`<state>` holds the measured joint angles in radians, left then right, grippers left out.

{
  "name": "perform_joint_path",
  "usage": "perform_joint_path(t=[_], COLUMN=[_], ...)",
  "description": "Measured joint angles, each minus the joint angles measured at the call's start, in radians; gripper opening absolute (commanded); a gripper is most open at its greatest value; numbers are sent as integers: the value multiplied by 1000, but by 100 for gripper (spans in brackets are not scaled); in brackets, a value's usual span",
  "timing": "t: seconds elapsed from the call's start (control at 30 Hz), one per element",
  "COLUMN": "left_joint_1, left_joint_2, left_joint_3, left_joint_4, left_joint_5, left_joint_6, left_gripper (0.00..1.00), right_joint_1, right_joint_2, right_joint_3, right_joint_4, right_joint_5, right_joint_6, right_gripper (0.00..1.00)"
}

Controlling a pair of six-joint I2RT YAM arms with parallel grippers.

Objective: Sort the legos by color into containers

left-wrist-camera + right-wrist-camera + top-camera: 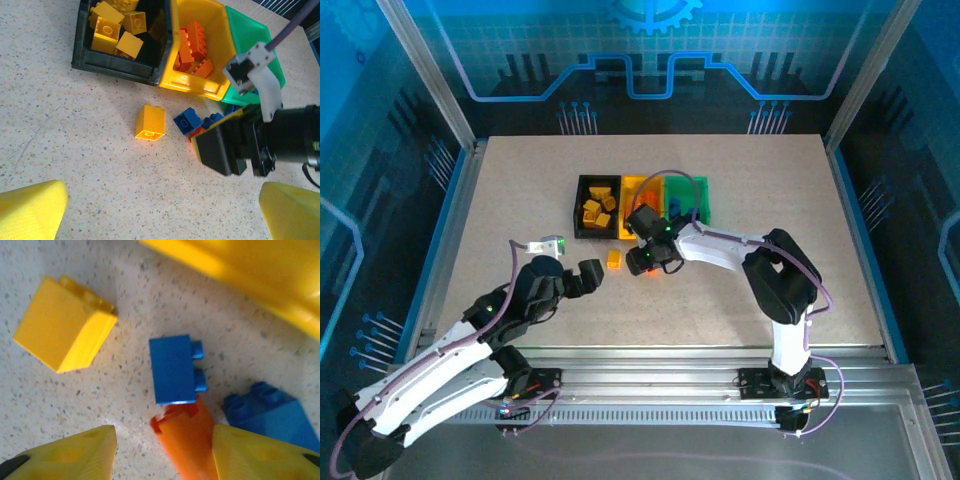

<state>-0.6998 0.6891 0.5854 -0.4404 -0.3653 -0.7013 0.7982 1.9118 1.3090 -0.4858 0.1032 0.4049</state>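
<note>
Just before the yellow bin (240, 270), the right gripper (162, 440) stands apart astride a light, stiff, slick orange brick (182, 445), best pinched across its flat sides, a blue brick (172, 370) crowding it.

speckled table (500, 200) bears three bins (642, 179) and loose yellow, blue and orange legos (150, 121).

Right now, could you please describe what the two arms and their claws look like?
Both arms mix white shell links with black joint housings, and a purple cable loops along each. The left arm ends in a black left claw with yellow wedge-shaped fingers; the right arm and right claw match, its fingers yellow too.
</note>
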Motion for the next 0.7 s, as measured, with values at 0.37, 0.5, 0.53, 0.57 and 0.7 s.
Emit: perform_joint_path(t=[0.37,0.5,0.53,0.57,0.7], left_joint_1=[11,12,13,15,18], left_joint_2=[0,0,0,0,1], left_joint_3=[-19,-19,-19,-19,-19], left_joint_4=[-8,-9,-8,-8,-8], left_joint_5=[-5,-5,-5,-5,-5], left_joint_6=[-7,-7,-7,-8,-8], left_gripper=[99,99,99,99,99], right_joint_1=[52,56,56,56,56], right_joint_2=[37,50,55,56,40], right_joint_3=[-15,-11,-11,-12,-21], right_joint_4=[-40,-41,-42,-41,-38], right_joint_5=[74,84,84,85,87], right_joint_6=[5,10,11,11,13], right_gripper=[51,44,41,39,32])
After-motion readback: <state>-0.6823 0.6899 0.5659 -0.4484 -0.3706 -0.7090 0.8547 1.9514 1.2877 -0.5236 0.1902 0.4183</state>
